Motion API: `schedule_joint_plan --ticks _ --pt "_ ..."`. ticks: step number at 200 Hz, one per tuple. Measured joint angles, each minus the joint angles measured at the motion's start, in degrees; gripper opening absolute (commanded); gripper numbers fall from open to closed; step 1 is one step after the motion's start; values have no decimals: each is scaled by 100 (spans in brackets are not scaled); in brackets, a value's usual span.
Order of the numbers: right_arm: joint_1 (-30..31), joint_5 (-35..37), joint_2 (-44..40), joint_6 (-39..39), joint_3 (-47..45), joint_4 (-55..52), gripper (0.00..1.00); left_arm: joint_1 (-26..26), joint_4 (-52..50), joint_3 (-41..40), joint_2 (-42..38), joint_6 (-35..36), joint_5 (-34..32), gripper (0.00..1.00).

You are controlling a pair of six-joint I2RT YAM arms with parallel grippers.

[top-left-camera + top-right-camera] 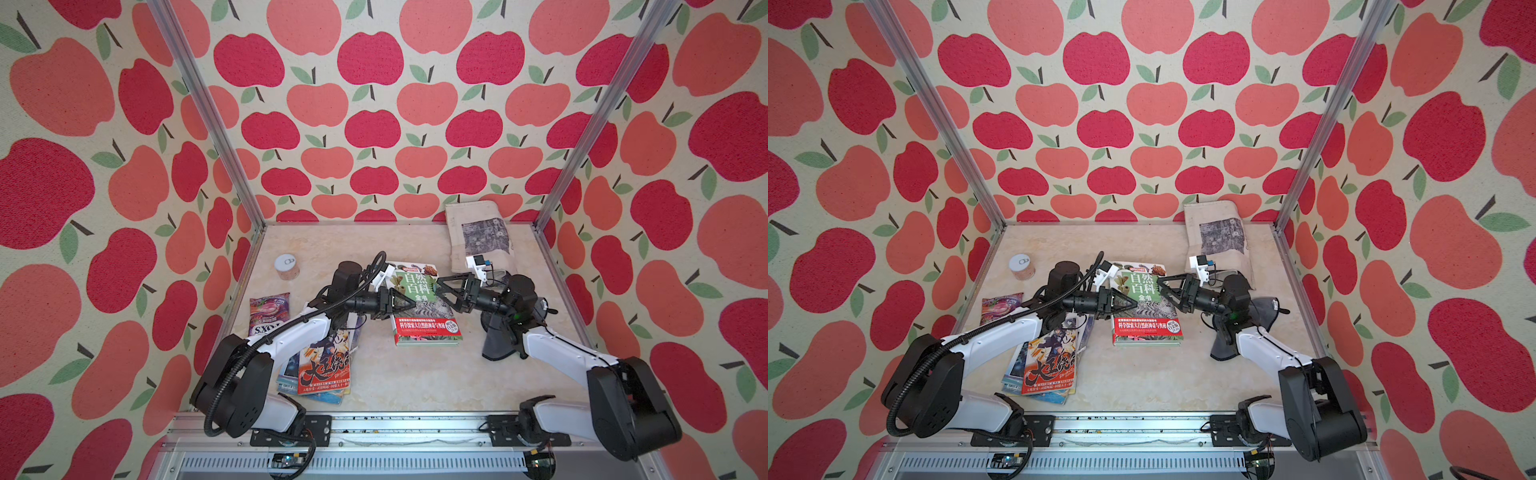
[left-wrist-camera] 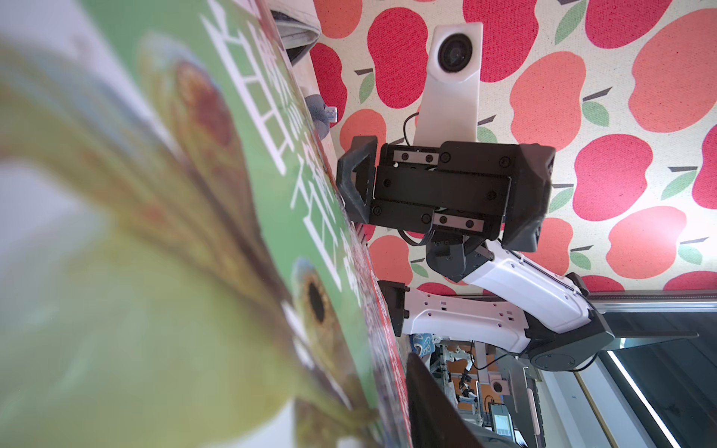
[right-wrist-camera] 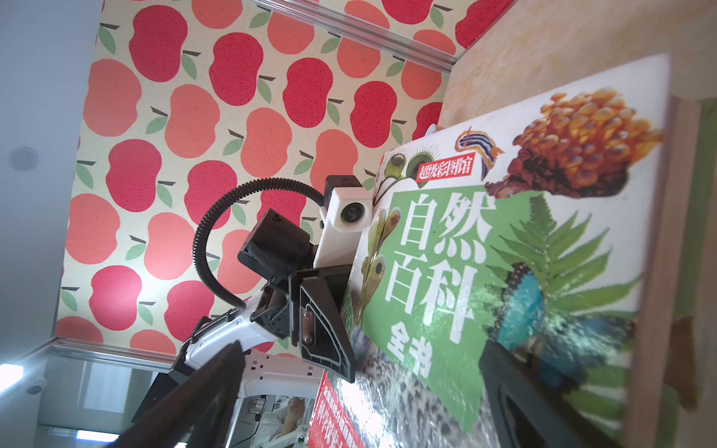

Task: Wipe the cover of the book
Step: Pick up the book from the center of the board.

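Left fingers (image 1: 406, 307) pinch the green glossy nature book (image 1: 428, 328) by its edge, likely steadying it; right fingers (image 1: 444, 292) hover spread, empty, dark grey cloth (image 1: 496, 345) behind them.

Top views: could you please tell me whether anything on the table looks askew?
The front-left stack of comics is fanned out unevenly, corners sticking out, and the newspaper leans up against the back wall.

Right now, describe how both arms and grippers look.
The left arm and right arm have white shells with black joints. The left gripper and right gripper are black with triangular fingers. A black corrugated hose runs along the left arm.
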Motion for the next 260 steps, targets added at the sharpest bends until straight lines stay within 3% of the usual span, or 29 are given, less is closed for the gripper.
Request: schedule_joint_plan --ticks 31,57,85,122,179,195,207,221,237,251,260 --pt "-310 -269 -57 323 -24 162 99 210 -181 33 -79 269 87 0" --pt "-579 -369 -651 -190 107 -1067 99 330 -509 188 -280 662 92 0" --pt "-605 -389 -966 -758 295 -1998 99 334 -164 236 -374 636 243 0" --pt "-605 -444 -728 -549 61 -1759 99 323 791 236 -278 83 586 0" --pt "-332 -774 -212 317 389 -330 98 295 1930 236 267 -743 953 0" --pt "-328 -848 101 807 501 452 90 271 2098 236 376 -881 1025 0" --pt "-330 -894 415 1268 544 1093 66 269 2247 236 428 -960 1078 0" --pt "-330 -953 748 1685 592 1534 58 280 2382 238 444 -1008 1086 0" --pt "-315 -997 920 1978 625 1770 39 286 2415 238 444 -1019 1147 1" --pt "-304 -1062 909 2028 634 1727 18 295 2450 238 442 -970 1217 5" --pt "-293 -1064 868 1974 638 1615 7 313 2435 243 420 -894 1233 16"
